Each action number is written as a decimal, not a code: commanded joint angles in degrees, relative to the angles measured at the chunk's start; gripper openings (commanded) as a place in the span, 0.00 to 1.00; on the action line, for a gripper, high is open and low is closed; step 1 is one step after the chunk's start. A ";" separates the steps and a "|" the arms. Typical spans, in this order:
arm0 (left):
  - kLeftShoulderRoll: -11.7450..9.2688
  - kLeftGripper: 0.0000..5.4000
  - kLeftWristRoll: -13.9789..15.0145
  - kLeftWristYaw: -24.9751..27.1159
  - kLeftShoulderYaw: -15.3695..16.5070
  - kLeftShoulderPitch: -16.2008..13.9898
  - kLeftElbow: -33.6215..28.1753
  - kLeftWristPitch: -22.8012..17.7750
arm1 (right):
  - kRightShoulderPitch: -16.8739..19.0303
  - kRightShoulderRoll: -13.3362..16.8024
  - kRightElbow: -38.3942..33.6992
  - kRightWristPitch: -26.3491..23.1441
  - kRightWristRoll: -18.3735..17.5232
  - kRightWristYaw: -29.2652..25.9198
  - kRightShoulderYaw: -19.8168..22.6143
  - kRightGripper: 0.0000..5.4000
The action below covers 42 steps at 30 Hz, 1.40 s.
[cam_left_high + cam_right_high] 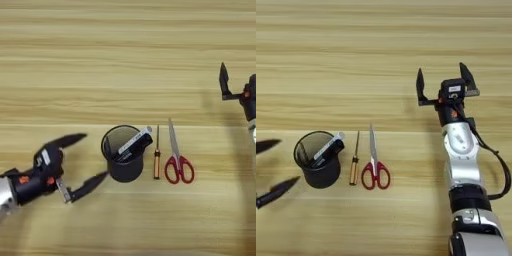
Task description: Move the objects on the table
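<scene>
Right of the left end effector [82, 162], L-eye view: 1 cup [122, 155] upright on counter [125, 60], just off the spread fingertips, released, nothing held. 2 markers inside, white one [134, 141] and black one [131, 150], leaning. Beyond: 1 screwdriver [156, 159], 1 scissors [176, 159]. Any re-grip: straddle cup low, close slow, else it tips.

R-eye view: right end effector [445, 82] spread wide, empty, well apart from cup.

Upright black mesh pen cup [123, 155] on the wooden table [125, 60], white-barrelled marker [134, 141] and black marker [131, 150] leaning inside.
</scene>
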<state>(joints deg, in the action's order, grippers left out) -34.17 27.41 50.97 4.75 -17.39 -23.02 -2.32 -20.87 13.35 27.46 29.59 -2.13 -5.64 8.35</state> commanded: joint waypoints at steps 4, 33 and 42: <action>2.35 1.00 7.97 -1.54 2.66 2.73 -6.71 -0.75 | -0.91 0.43 0.31 0.73 0.09 -0.24 0.08 1.00; 24.56 1.00 -18.57 -35.85 -3.14 29.78 19.54 8.20 | 0.18 0.89 -0.52 1.79 -1.17 -2.14 0.90 1.00; 23.78 1.00 -21.31 -36.50 -1.41 35.48 33.43 14.91 | 1.35 1.03 -2.12 2.75 -4.22 -6.33 1.05 1.00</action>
<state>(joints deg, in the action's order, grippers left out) -10.19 6.99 14.86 3.07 16.82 7.76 10.96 -20.03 13.70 26.62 31.98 -5.01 -10.75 9.19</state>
